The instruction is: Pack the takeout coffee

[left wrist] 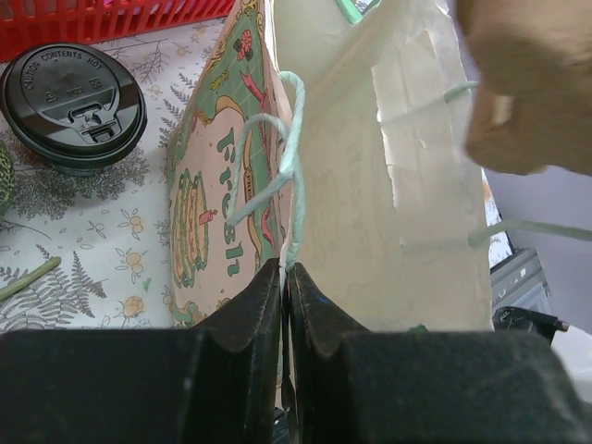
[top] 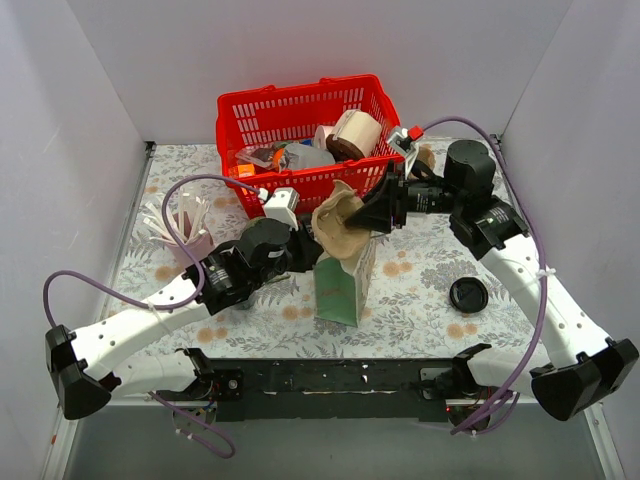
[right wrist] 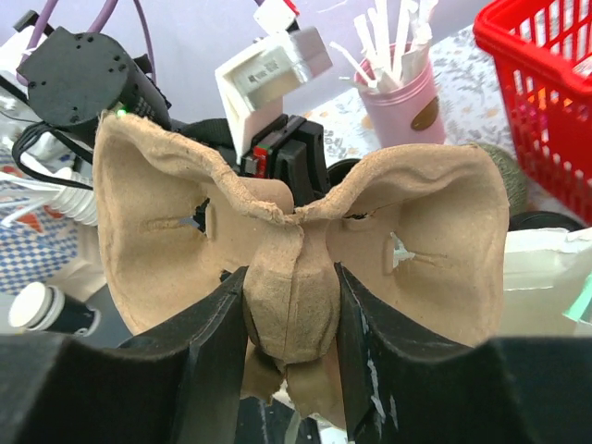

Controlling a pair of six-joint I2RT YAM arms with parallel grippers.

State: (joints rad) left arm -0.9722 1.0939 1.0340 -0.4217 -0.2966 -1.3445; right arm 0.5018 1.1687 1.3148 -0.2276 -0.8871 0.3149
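Bag [top: 341, 287] mouth beneath cup carrier [top: 338, 224]

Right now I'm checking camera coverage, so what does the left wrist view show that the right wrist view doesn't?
Only left wrist: the paper bag from its printed side, with the left fingers shut on its edge. Only right wrist: a pink cup of stirrers, and the right fingers clamping the middle of the cup carrier. Both: the carrier, the bag and the red basket.
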